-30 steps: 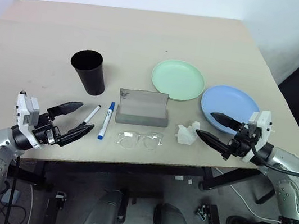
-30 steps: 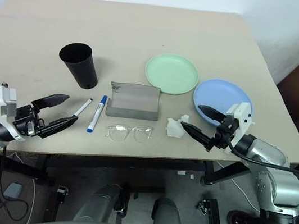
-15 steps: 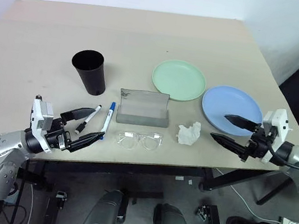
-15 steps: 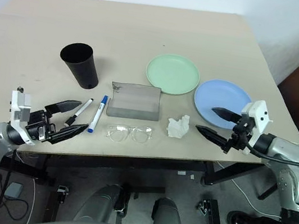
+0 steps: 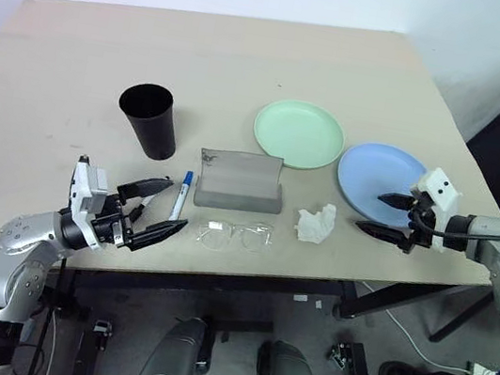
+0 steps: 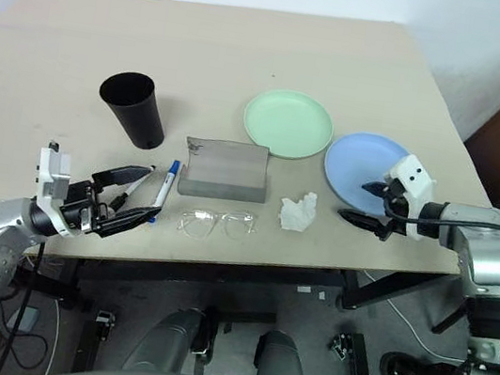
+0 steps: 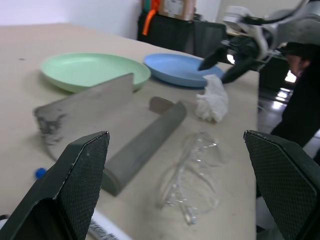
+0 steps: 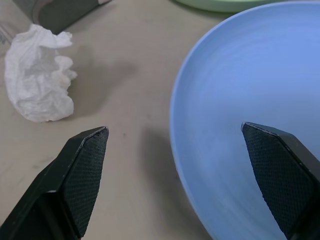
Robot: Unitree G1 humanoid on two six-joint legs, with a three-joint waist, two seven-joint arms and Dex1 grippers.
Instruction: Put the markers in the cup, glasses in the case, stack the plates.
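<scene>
Near the table's [image 5: 82, 47] front edge, my left gripper [image 5: 159, 207] hangs spread beside the two markers [image 5: 179, 193] to take one, while my right gripper [image 5: 384, 214], also spread, straddles the blue plate's [image 5: 376, 170] rim for lifting.

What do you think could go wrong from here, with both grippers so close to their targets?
The open right gripper straddles the blue plate's near rim; a shallow bite might let the plate slip or slide toward the table edge. The open left gripper sits over the two markers, which lie close together, so it may nudge one aside or bump the glasses nearby.
</scene>
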